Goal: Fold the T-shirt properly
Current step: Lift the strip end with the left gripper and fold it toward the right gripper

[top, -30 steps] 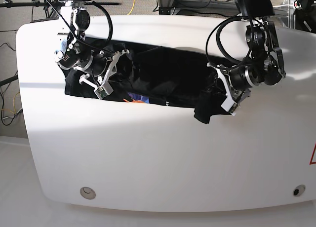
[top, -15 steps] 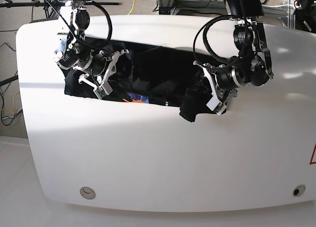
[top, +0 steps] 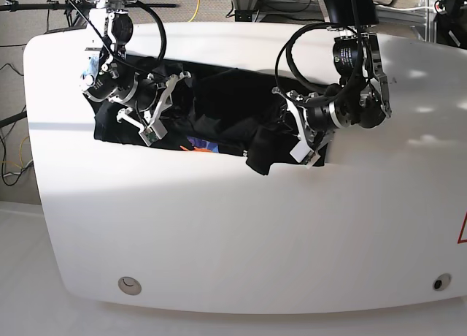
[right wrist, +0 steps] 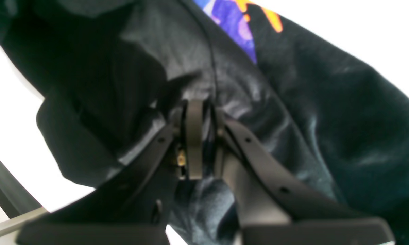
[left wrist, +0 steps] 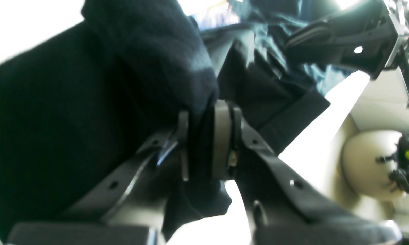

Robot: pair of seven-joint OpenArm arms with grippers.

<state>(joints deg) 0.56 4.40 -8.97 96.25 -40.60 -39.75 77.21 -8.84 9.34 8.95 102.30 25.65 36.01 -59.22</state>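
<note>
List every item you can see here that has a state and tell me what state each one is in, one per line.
T-shirt: bunched on the table, partly folded, one end lifted off the surface, colored print partly showing.
Left gripper: shut on a fold of the T-shirt.
Right gripper: shut on the T-shirt's fabric.
Table: white, carrying the T-shirt at its far side.

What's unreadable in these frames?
- T-shirt print: base view shows only a sliver at the front edge; folds cover the rest.
- Left wrist view: blurred; cloth covers much of it, hiding part of the table.
- Right gripper: fabric between the pads; layer count unclear.
</note>
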